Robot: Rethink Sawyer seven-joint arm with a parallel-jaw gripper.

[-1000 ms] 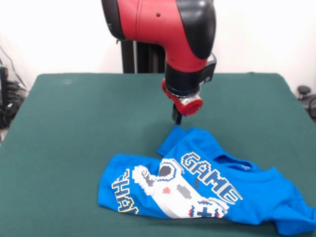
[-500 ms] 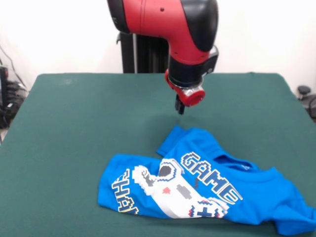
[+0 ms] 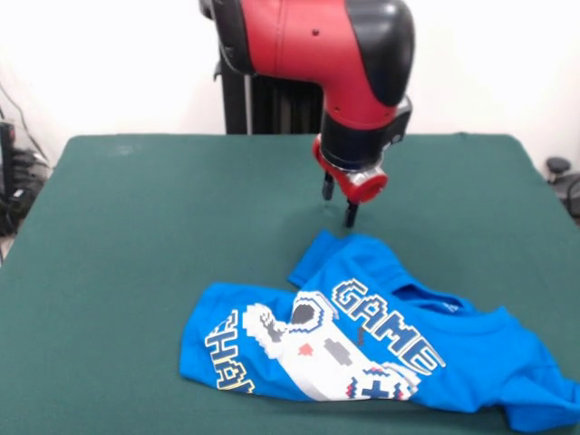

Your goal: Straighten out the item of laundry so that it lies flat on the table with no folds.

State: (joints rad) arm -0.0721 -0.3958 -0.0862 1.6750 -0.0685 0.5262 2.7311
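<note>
The item of laundry (image 3: 362,340), a bright blue T-shirt with a white game controller print and "GAME" lettering, lies rumpled on the near right part of the green table (image 3: 136,236). One sleeve is folded up at its far edge, and the left side is folded over so the lower lettering runs sideways. Its right end reaches the picture's lower right corner. My gripper (image 3: 339,208) hangs open just above and beyond the shirt's far sleeve tip, apart from the cloth. Nothing sits between its two dark fingers (image 3: 350,216).
Green cloth stretches to the left of and behind the shirt. Dark cables and equipment (image 3: 14,177) stand off the table's left edge. A black object (image 3: 560,172) sits off the right edge.
The arm has shifted right. The gripper has opened, and its two fingers now show apart. The shirt has not moved.
</note>
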